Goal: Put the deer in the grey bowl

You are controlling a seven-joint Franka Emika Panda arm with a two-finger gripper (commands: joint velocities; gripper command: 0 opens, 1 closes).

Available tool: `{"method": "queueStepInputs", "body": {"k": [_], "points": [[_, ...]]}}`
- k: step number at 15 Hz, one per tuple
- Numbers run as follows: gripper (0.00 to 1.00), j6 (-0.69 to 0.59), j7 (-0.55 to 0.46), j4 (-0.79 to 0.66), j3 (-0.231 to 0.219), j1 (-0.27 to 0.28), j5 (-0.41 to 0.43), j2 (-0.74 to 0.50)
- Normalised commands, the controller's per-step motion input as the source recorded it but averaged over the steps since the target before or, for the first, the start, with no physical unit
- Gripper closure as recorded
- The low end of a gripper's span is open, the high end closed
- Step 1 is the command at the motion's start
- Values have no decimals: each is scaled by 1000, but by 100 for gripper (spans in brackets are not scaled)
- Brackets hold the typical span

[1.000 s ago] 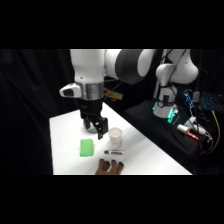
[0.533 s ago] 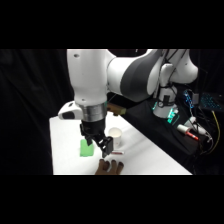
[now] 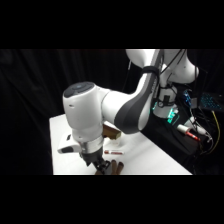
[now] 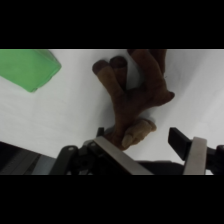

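closing in: i've brought the arm down low over the deer (image 4: 134, 97) since a second ago
jaws: spread, straddling its end
next: pinch, i'd say

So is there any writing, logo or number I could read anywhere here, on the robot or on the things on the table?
None can be read.
The white arm: the faint lettering on its dark grey strip is too blurred to read.
The deer, the green block and the table: plain, no marks.
The electronics behind the table: lights glow there, but any labels are too blurred to make out.
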Motion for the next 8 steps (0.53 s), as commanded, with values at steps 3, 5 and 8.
{"method": "queueStepInputs", "body": {"k": [3,5,8], "points": [[0,137,-215,386,33,-33,-118,348],[0,139,-222,324,21,-52,-128,291],[0,130,-244,272,43,-86,-94,245]]}}
